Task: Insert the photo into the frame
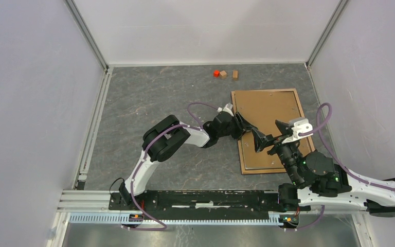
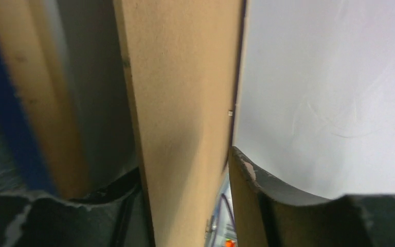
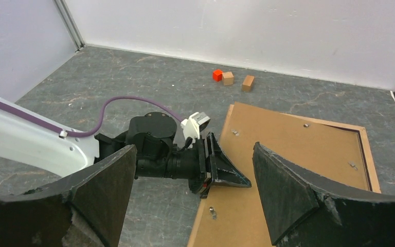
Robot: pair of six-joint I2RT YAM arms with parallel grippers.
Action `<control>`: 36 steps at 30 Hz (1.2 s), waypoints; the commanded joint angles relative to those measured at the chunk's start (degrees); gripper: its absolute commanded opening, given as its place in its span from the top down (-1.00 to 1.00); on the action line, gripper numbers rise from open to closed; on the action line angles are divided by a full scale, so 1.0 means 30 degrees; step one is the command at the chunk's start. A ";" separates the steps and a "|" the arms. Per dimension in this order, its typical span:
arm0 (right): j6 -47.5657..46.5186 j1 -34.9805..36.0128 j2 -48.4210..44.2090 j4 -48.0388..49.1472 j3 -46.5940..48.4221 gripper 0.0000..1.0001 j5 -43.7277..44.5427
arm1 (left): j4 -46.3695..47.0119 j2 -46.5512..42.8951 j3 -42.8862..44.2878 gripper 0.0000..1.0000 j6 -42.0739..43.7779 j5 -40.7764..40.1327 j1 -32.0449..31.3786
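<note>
Thin light-wood picture frame (image 1: pixel 263 91) face down right of centre, brown backing board (image 1: pixel 270 110) in it
Left claw (image 1: pixel 244 126) straddles the board's edge, grip unclear; right claw (image 1: pixel 263 141) gapes wide. Loose jaws could drop the board, photo not visible

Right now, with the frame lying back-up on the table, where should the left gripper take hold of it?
I'd grip the frame by its left long rail, coming in low from the left, one finger over, one under. It lies flat with the backing board filling its middle, and the board's raised left edge is between the left jaws.
</note>
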 commanded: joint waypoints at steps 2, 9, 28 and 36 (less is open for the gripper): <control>0.0150 0.0079 -0.0276 0.1048 -0.0455 -0.77 0.0045 | -0.5994 -0.2616 0.1488 -0.17 0.2731 -0.1025 -0.0072; 0.0237 0.0075 -0.0328 0.1203 -0.0524 -0.77 -0.0025 | -1.3533 -0.2545 0.4876 -0.72 0.3415 -0.0854 -0.0104; 0.0356 0.0074 -0.0712 0.2013 -0.0820 -0.76 -0.0252 | -2.7105 0.0421 1.4610 -1.00 0.2445 -0.1809 -0.0557; 0.0386 0.0090 -0.1029 0.2029 -0.0814 -0.76 -0.0345 | -3.1503 0.0857 1.6937 -1.00 0.2965 -0.4568 -0.0669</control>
